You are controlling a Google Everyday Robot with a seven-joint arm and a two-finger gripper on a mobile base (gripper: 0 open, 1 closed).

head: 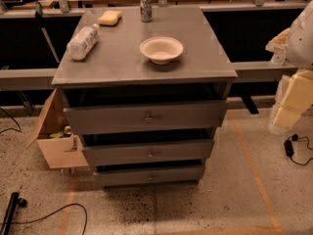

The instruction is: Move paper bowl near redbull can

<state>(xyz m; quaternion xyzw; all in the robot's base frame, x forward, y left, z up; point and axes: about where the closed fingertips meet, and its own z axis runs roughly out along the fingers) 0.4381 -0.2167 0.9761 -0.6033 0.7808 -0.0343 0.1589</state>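
The paper bowl sits upright near the centre of the cabinet top, slightly towards the front edge. It is shallow, round and off-white, with a wide rolled rim and an empty interior.

The redbull can stands upright at 11 o'clock from the bowl, near the rear edge and well apart from it. Bare grey surface lies between the two. A yellow sponge lies at 10 o'clock, beside the can on its left. A clear plastic bottle lies on its side at 9 o'clock, near the left edge.

The gripper is at 3 o'clock from the bowl, off the cabinet at the right side of the view, with the pale arm segments above it. It is open.

The cabinet has three grey drawers. An open cardboard box stands against its left side. The speckled floor carries orange tape lines and a black cable.
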